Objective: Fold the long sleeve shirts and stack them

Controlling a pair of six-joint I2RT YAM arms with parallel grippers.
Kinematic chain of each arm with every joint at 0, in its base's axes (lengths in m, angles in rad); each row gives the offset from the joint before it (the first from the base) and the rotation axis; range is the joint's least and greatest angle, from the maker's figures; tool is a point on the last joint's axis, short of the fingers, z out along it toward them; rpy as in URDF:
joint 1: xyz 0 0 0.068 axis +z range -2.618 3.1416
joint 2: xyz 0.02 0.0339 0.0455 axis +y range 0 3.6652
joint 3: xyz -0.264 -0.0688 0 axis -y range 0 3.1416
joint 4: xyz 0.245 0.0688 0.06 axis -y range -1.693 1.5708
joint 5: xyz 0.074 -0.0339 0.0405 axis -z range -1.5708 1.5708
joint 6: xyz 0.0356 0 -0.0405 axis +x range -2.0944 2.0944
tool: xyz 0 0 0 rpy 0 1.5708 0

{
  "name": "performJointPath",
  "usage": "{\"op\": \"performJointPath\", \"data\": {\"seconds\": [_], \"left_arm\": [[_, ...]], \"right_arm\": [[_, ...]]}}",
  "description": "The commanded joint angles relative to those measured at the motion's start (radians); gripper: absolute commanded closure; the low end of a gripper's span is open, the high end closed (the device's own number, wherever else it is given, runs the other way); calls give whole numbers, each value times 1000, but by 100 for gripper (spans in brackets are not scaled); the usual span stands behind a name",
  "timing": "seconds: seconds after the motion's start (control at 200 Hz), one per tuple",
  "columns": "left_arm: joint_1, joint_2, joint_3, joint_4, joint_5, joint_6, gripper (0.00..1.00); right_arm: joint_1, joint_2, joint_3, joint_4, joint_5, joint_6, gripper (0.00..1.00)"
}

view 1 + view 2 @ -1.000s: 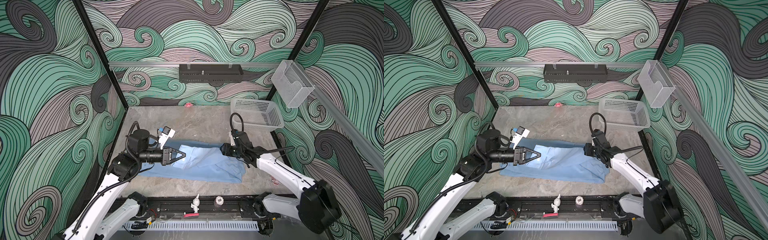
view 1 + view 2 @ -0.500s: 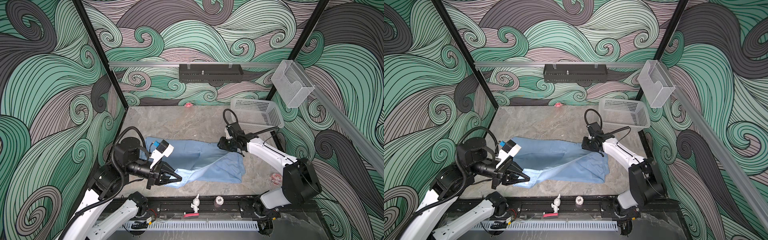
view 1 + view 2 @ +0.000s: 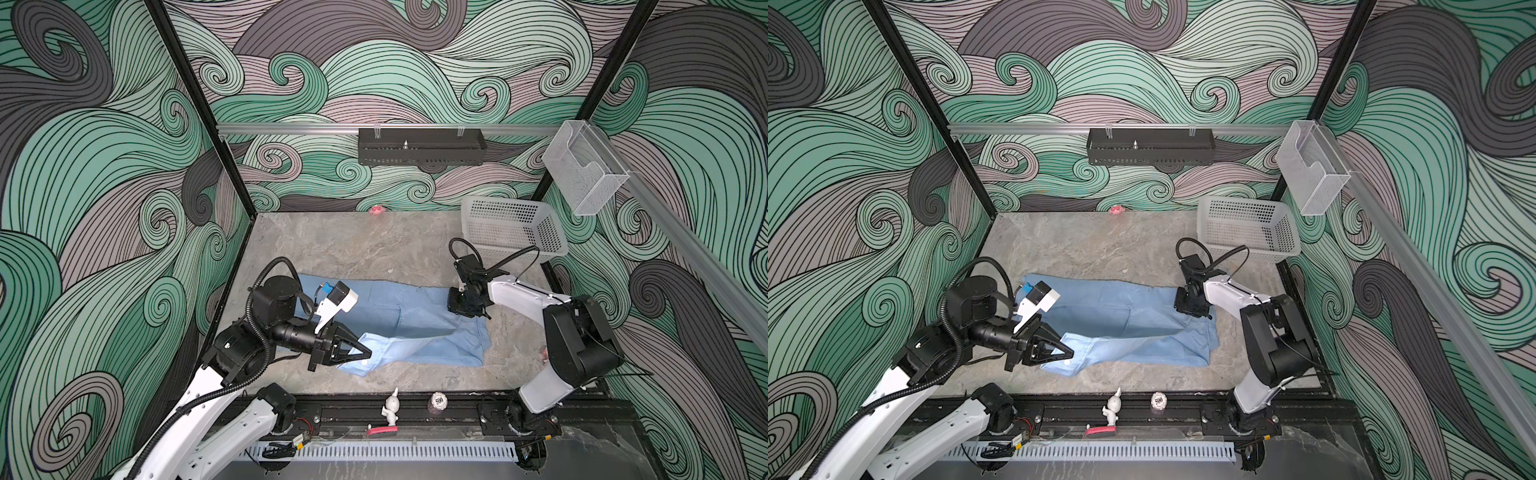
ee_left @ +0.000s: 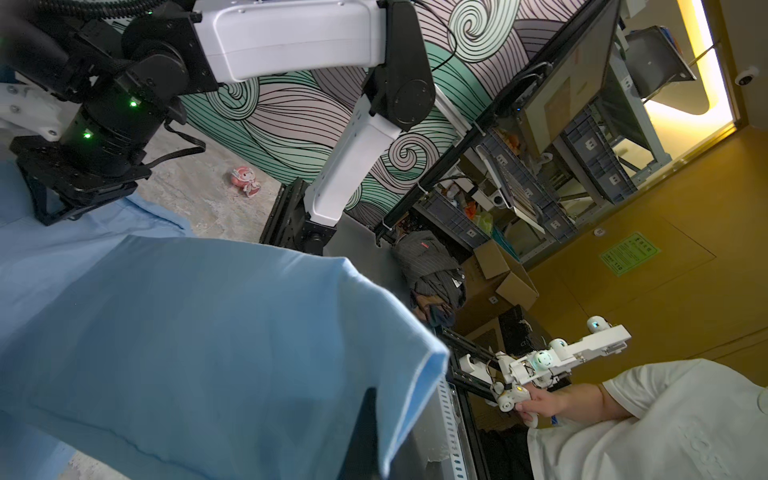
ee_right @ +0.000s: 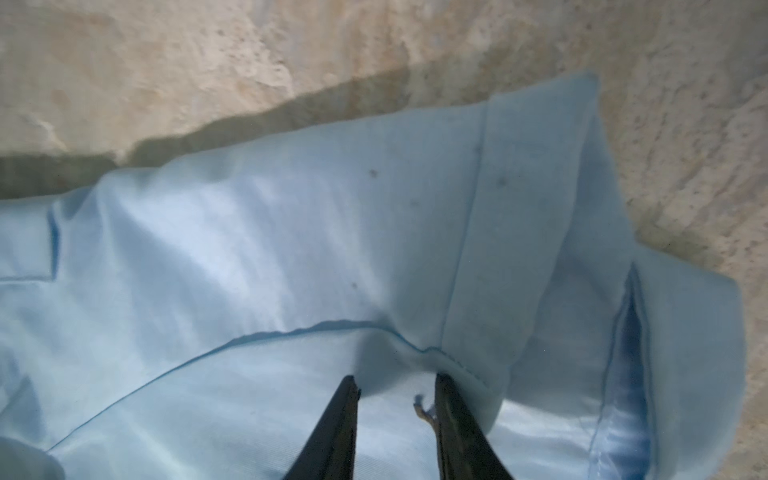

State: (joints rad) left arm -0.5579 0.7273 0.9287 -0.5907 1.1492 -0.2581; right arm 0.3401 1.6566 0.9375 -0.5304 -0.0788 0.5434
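A light blue long sleeve shirt (image 3: 415,311) (image 3: 1125,307) lies across the middle of the stone table, partly folded. My left gripper (image 3: 368,352) (image 3: 1071,353) is at the shirt's front left corner, shut on a cuffed, buttoned edge held well above the table. In the left wrist view the cloth (image 4: 208,332) drapes over my left gripper (image 4: 374,415), hiding most of it. My right gripper (image 3: 459,305) (image 3: 1187,305) points down onto the shirt's right end. In the right wrist view my right gripper (image 5: 395,386) stands with its fingers a little apart on the fabric (image 5: 291,228), beside a seam.
A white perforated basket (image 3: 511,245) (image 3: 1246,241) stands at the back right corner. A small pink toy (image 3: 377,209) lies by the back wall. A white figurine (image 3: 390,409) and a round token (image 3: 438,401) sit on the front rail. A black shelf (image 3: 419,145) hangs on the back wall.
My left gripper has pulled the shirt's edge from the middle toward the front, unfolding the far layer. My right gripper shifted on the shirt's right end and its jaws have narrowed.
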Motion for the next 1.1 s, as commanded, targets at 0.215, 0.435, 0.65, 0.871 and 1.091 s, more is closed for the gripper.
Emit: {"op": "performJointPath", "data": {"seconds": [0.215, 0.435, 0.65, 0.871, 1.091], "left_arm": [[12, 39, 32, 31, -172, 54, 100], [109, 55, 30, 37, -161, 58, 100], [236, 86, 20, 94, -133, 13, 100], [342, 130, 27, 112, -254, -20, 100], [477, 166, 23, 57, -496, -36, 100]], "right_arm": [[-19, 33, 53, -11, 10, -65, 68], [-22, -8, 101, -19, -11, -77, 67], [-32, 73, 162, -30, -21, -77, 71], [-59, 178, 155, -26, 31, -67, 85], [-105, 187, 149, -16, 82, -64, 92]]}}
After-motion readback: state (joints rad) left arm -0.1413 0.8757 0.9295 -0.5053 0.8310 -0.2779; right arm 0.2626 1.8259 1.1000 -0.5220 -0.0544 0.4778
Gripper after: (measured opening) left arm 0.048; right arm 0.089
